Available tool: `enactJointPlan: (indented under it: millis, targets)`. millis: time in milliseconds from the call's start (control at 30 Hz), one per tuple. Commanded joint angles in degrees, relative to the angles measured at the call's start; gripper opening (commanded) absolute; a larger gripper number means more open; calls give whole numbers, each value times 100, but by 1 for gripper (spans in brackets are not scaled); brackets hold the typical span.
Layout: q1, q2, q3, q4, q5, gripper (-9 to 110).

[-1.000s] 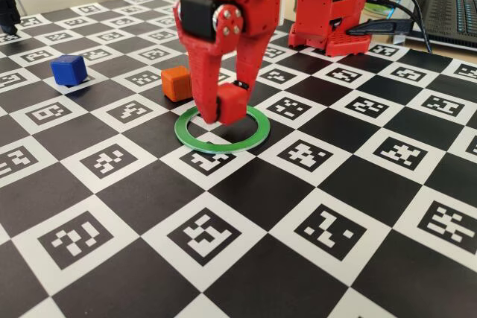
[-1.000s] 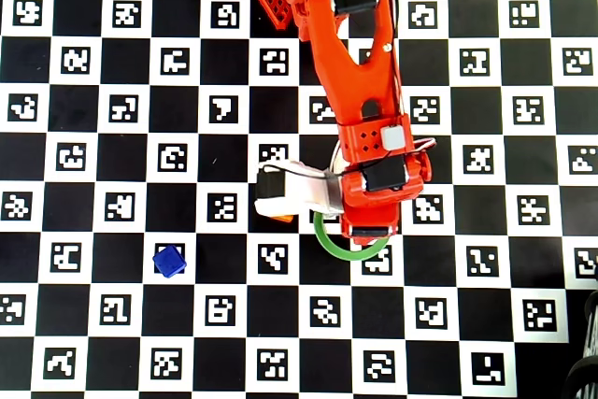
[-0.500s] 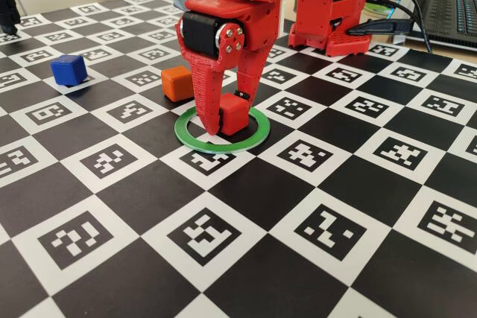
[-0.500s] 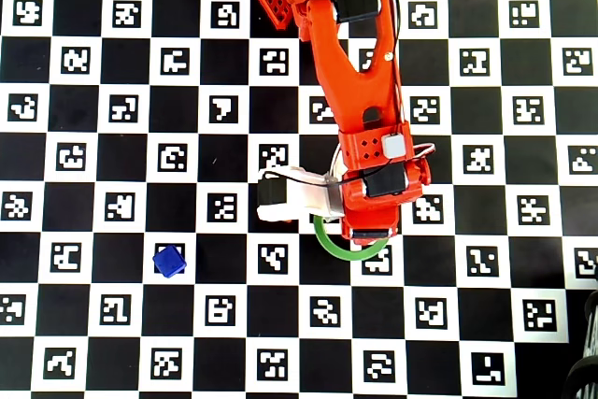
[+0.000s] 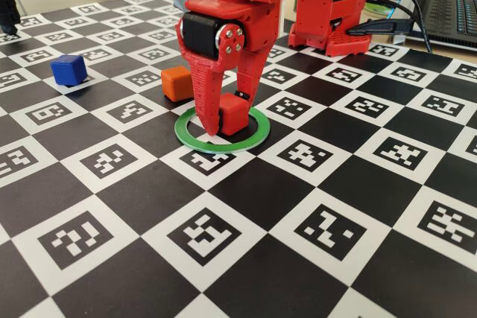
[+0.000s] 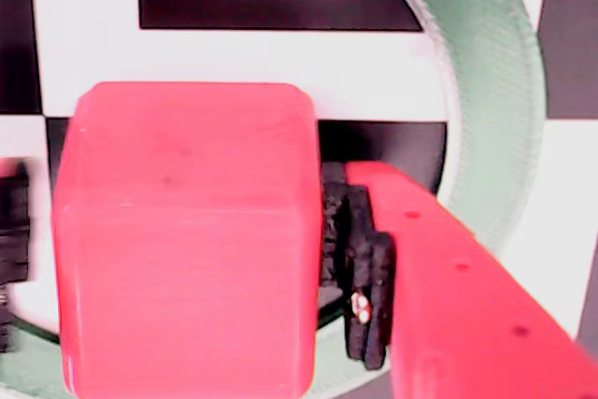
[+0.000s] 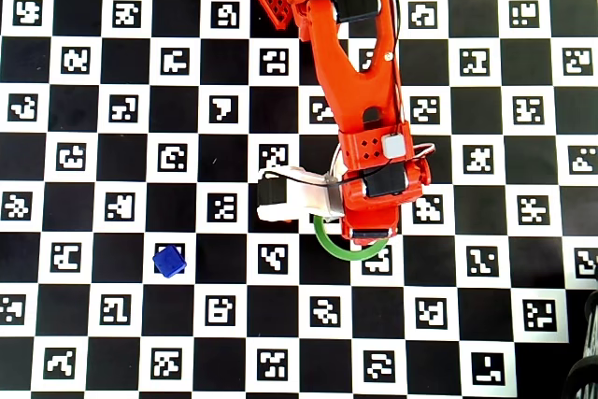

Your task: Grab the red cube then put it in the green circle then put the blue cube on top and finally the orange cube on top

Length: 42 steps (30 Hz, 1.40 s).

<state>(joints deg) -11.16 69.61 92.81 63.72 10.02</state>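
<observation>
Red cube (image 5: 232, 113) sits on the board inside the green circle (image 5: 257, 134), and my claw (image 5: 223, 113), fingers parted with a gap beside it in the wrist view, straddles it so it stands free for stacking.

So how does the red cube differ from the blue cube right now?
In the fixed view the red cube sits inside the green circle, between the fingers of the hand; the blue cube stands free on the board, far left of the ring. The red cube is partly hidden by a finger; the blue cube is in full view. Overhead, the arm covers the red cube, while the blue one shows plainly. Both look the same size and rest on the board.
</observation>
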Motion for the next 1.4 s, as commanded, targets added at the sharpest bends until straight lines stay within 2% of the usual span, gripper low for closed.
enactJointPlan:
  millis: [0, 267, 733, 1033, 1267, 1367]
  targets:
    - [70, 149, -211, 18, 26, 30]
    - [97, 264, -492, 439, 53, 31]
    - [334, 694, -2338, 2206, 26, 31]
    - [1468, 914, -3103, 2672, -1582, 31]
    - [2672, 624, -3604, 2997, -3366, 31]
    - [3129, 308, -4104, 3155, -3779, 37]
